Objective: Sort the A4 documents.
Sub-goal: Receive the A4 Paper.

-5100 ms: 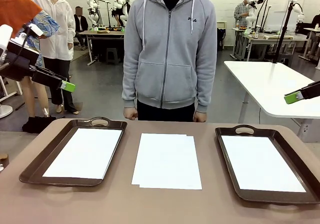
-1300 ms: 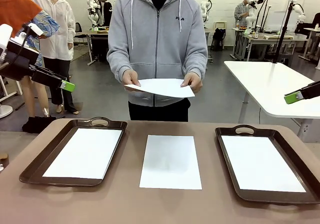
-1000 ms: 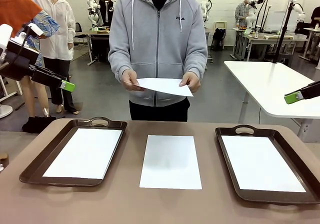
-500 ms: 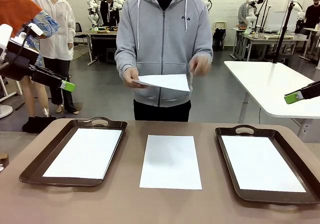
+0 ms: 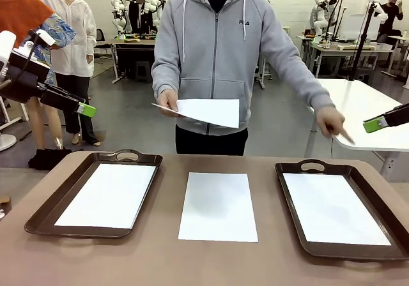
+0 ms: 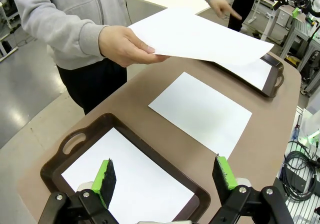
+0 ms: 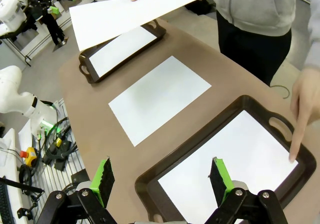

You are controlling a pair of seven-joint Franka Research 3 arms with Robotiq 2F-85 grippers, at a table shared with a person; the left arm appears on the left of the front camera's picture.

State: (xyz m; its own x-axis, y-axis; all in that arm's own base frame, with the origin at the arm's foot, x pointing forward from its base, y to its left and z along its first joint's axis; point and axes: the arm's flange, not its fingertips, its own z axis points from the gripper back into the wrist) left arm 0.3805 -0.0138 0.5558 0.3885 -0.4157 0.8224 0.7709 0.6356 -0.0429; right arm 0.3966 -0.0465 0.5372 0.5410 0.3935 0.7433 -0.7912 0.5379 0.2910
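A white A4 document lies on the brown table between two dark brown trays. The left tray holds a white sheet, and the right tray holds another. The person holds one more sheet in one hand above the table's far edge. Their other hand points down toward the right tray. My left gripper hangs open above the left tray. My right gripper hangs open above the right tray. In the front view, the green fingertips of the left gripper show at far left.
The person in a grey hoodie stands at the far side of the table. A white table stands behind at the right. The table's front edge lies close to the trays.
The person lifted the top sheet off the middle stack, let go of it with one hand and swung that hand out to point at the right tray. Both arms stayed still.
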